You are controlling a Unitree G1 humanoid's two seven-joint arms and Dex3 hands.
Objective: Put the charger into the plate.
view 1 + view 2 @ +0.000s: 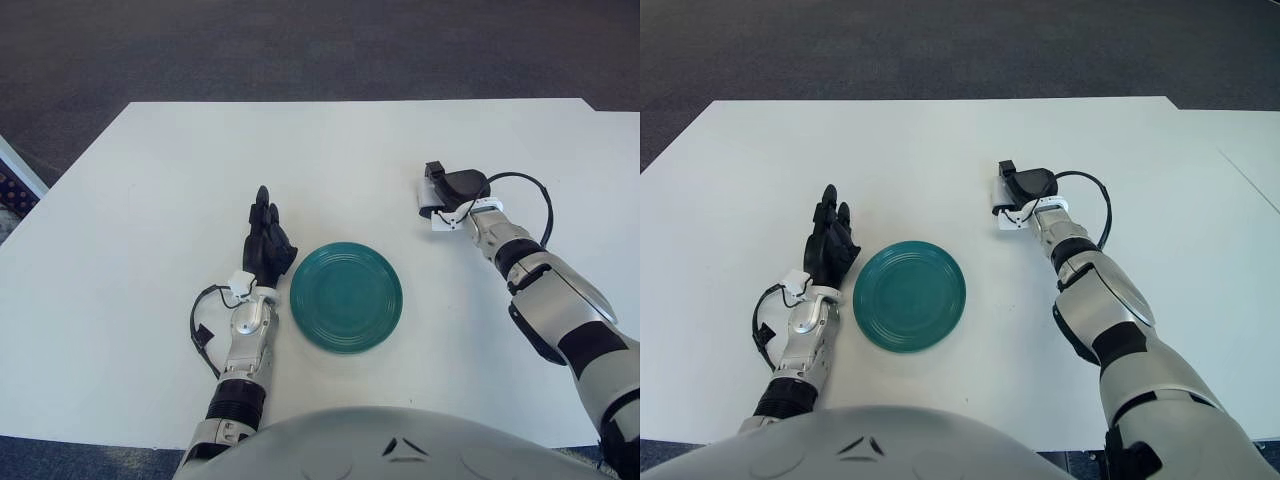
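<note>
One desk (150,200) — white, carrying everything counted here. One plate (346,297), teal and round, near the desk's front edge. One charger (430,196), white, partly covered by dark fingers, well apart from the plate on the right side. Two hands — one left hand (267,245) just beside the plate's left rim, one right hand (452,187) at the charger. No second plate or charger visible.

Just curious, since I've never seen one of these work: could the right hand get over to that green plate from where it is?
Probably yes. The right hand is at the white charger, and only bare table lies between it and the plate.
</note>
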